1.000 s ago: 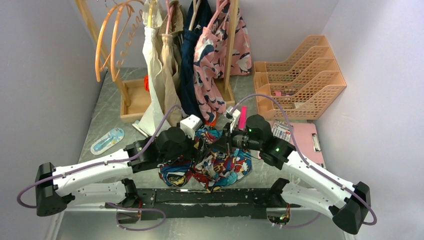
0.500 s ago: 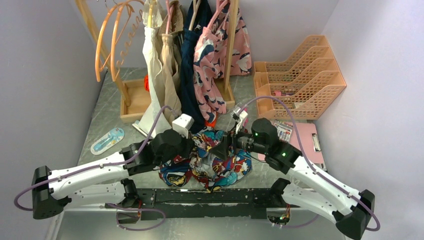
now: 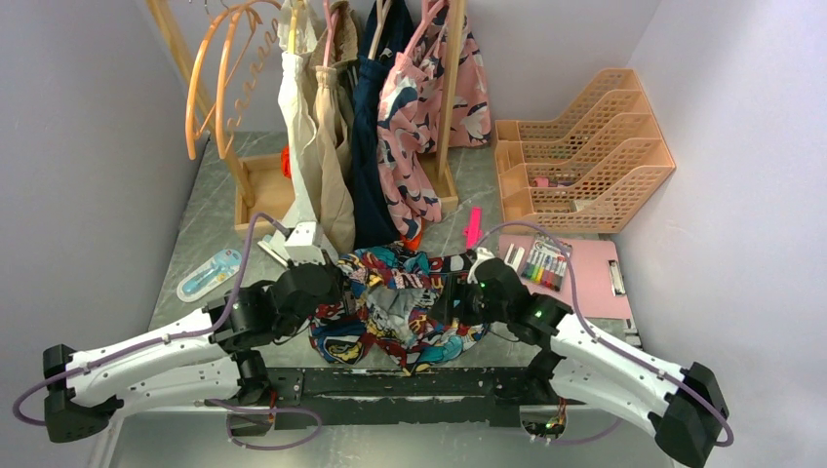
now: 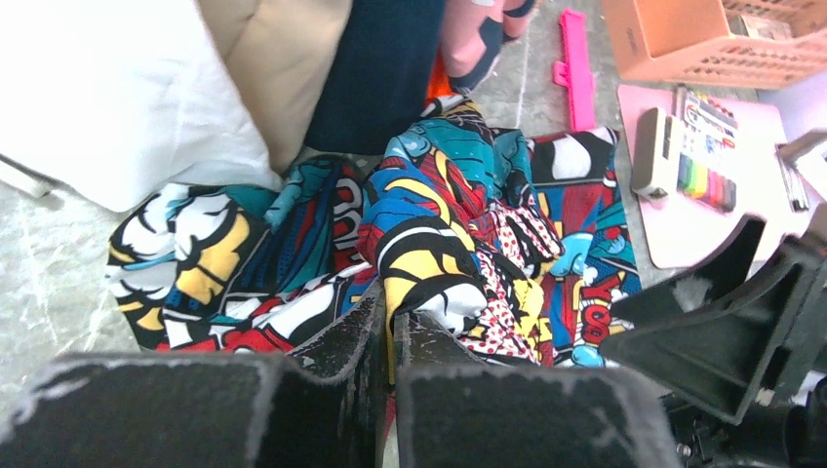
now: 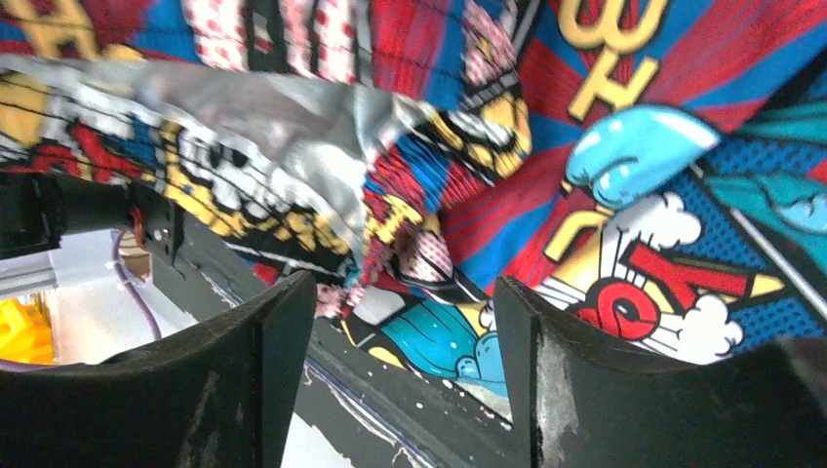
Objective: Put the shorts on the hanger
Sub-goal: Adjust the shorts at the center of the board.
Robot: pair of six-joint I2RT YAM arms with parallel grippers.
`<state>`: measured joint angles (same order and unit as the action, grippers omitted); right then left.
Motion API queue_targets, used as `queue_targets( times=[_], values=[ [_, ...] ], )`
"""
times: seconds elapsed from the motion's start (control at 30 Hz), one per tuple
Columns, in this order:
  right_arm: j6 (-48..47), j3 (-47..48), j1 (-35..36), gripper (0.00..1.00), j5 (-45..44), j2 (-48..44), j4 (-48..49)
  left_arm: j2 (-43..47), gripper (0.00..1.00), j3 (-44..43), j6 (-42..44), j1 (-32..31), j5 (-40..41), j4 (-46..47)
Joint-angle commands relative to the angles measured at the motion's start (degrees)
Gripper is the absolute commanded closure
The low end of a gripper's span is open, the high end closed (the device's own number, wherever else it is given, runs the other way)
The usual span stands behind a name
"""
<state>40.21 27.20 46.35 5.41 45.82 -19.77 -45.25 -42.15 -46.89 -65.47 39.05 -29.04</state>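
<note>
Top external view: on the grey marbled table (image 3: 200,229), the comic-print fabric shorts (image 3: 414,317) lie bunched at lower centre, between both arms. The black left gripper (image 4: 388,327) pinches a fold of the shorts, probably to lift the waistband. The black right gripper (image 5: 405,292) hovers spread above the print, holding nothing. The slim orange-tan hanger cannot be picked out near them.

Pale lilac walls (image 3: 88,146) around a grey marble-look table (image 3: 210,219), wooden garment rack (image 3: 450,97) at the back.
</note>
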Motion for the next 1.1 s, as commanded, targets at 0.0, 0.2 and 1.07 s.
queue_targets(
  times=[0.0,0.2,1.07],
  values=[
    [6.5,-2.1,0.9,0.31,3.1,2.4,4.7,0.7,0.93,-0.9,-6.3,-0.2,6.3,-4.9],
    [7.4,-1.3,6.6,0.38,0.5,7.5,7.8,-0.7,0.93,-1.3,-7.5,-0.2,6.1,-6.1],
    [-12.4,24.5,7.0,1.0,-32.9,11.8,-17.3,-3.4,0.32,-1.7,5.9,-0.2,-6.1,2.0]
  ],
)
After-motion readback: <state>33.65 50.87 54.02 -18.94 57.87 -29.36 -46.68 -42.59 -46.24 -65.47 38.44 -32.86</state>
